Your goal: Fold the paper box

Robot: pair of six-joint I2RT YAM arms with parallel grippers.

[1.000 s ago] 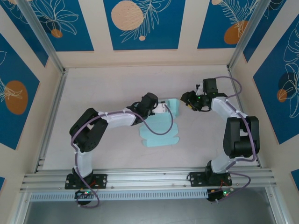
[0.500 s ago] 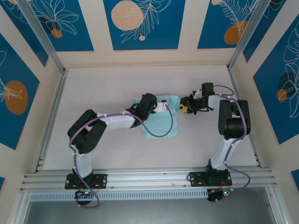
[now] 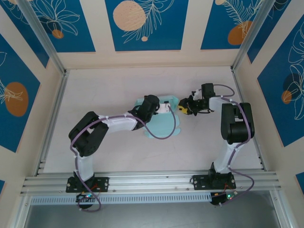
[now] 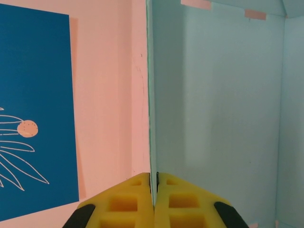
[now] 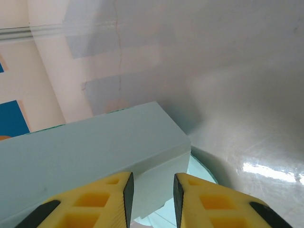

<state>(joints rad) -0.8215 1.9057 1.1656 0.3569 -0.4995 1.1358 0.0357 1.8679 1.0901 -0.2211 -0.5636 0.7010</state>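
Note:
The paper box point(image 3: 164, 129) is a pale blue card sheet lying mid-table, with one long panel raised along its far side. My left gripper point(image 3: 167, 108) is over that side. In the left wrist view it point(image 4: 153, 183) is shut on the thin edge of an upright panel point(image 4: 218, 109). My right gripper point(image 3: 183, 109) faces the box from the right. In the right wrist view its fingers point(image 5: 152, 190) are open, and the corner of a folded panel point(image 5: 95, 147) sits just beyond and between them. I cannot tell whether they touch it.
An aluminium rail point(image 3: 152, 180) runs along the near edge and another point(image 3: 50, 118) along the left side. Cream walls with blue panels point(image 4: 38, 109) close in the table on three sides. Bare tabletop point(image 3: 109, 85) lies behind the box.
My right gripper has moved left to the box's raised panel as its arm folded in. The sheet has shifted slightly up and left with my left gripper holding it.

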